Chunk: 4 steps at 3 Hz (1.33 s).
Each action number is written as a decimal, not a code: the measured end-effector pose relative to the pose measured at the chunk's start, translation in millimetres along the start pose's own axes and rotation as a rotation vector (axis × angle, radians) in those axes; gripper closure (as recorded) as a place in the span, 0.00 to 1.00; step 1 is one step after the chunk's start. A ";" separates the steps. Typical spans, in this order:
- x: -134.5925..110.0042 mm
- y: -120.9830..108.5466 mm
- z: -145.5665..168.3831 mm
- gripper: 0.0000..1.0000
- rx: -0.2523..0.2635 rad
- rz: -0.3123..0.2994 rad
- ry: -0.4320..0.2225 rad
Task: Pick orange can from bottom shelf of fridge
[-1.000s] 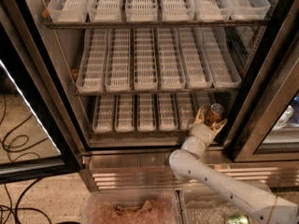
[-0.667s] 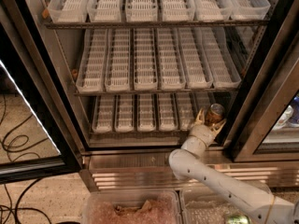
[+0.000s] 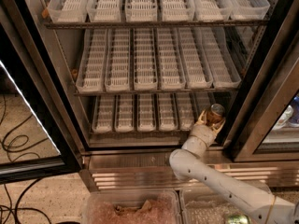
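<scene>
The fridge (image 3: 56, 120) stands open with three racks of white slotted trays. The orange can (image 3: 216, 113), copper-orange with a silver top, sits upright at the right end of the bottom shelf (image 3: 140, 113). My gripper (image 3: 210, 121) is on the end of the white arm reaching up from the lower right. It is at the front of the bottom shelf, with its fingers on either side of the can's lower part. The can's lower body is hidden by the gripper.
The black door frame (image 3: 254, 78) stands close on the right of the can. The stainless base trim (image 3: 135, 164) runs below the shelf. Two clear bins (image 3: 131, 209) sit in front at the bottom. Black cables (image 3: 14, 143) lie on the floor at left.
</scene>
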<state>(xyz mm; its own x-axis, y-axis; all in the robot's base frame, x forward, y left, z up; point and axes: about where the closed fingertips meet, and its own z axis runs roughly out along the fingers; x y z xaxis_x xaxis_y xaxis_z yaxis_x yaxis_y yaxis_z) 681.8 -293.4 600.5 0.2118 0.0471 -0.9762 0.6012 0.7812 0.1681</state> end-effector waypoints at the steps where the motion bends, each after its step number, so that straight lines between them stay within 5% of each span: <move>1: 0.0 0.0 0.0 0.95 0.000 0.000 0.000; 2: -0.4 0.2 -0.1 1.00 -0.001 0.001 0.000; 3: -35.1 8.7 -14.1 1.00 -0.110 0.053 -0.039; 4: -50.5 10.6 -23.7 1.00 -0.161 0.068 -0.061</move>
<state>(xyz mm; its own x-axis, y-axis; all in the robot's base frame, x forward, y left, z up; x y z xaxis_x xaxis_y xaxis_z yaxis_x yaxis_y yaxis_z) 659.1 -272.8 648.3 0.2970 0.0691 -0.9524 0.4541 0.8672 0.2045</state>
